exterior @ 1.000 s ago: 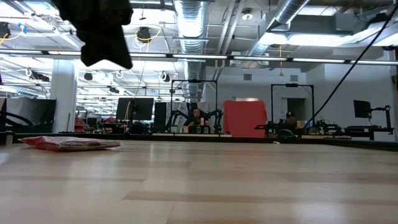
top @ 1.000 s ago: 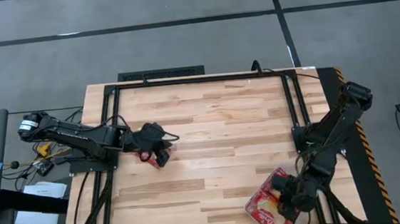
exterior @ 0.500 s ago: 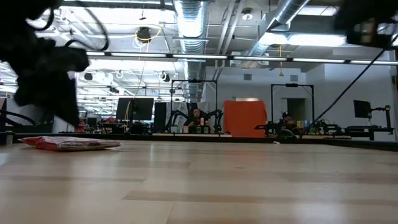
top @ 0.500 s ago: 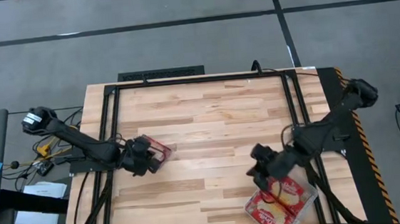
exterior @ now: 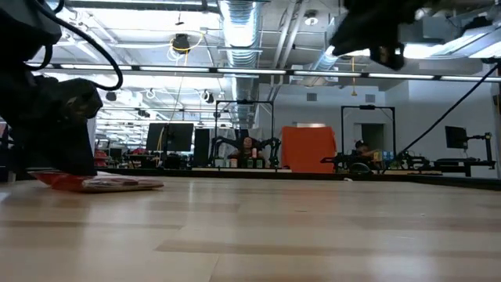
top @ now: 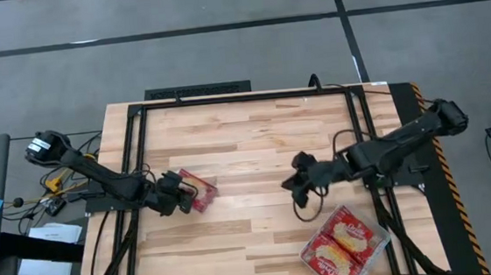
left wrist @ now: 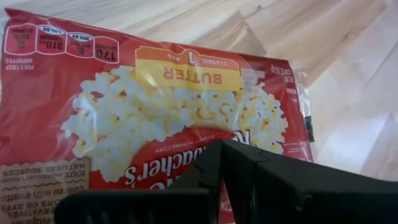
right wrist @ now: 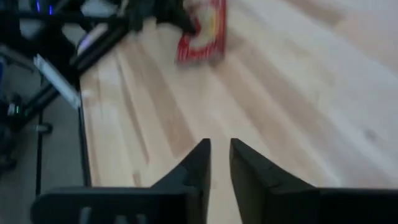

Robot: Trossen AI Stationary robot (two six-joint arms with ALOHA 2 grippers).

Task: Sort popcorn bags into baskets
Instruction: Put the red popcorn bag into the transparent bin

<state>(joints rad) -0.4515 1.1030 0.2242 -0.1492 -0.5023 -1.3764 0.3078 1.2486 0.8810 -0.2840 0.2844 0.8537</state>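
Note:
One red popcorn bag point(top: 200, 189) point(exterior: 109, 183) lies flat on the left part of the table. Its buttered-popcorn picture fills the left wrist view point(left wrist: 155, 106). My left gripper point(top: 183, 198) point(left wrist: 222, 146) is shut and low at the bag's left end. A clear tray point(top: 385, 234) near the table's near right corner holds two more bags point(top: 342, 244) side by side. My right gripper point(top: 295, 184) point(right wrist: 219, 144) hovers over the table's middle, a little open and empty. It points toward the far-off loose bag point(right wrist: 202, 31). My left gripper has its shut fingertips point(left wrist: 214, 155) on the bag's printed face near its left end point(left wrist: 186, 165), slanting down from the table's left. The bag stays flat on the table. Whether any wrapper is pinched between the fingers does not show.
Bare wood lies between the two grippers and across the far half of the table. A black frame rail point(top: 251, 96) runs along the far edge, with more rails down both sides. Cables hang beside the left arm's base point(top: 110, 201).
My right gripper has risen from the tray and swung toward the table's middle and left. My left gripper has come down beside the loose bag onto its left end. The bag has slid a little toward the right and turned slightly, staying flat.

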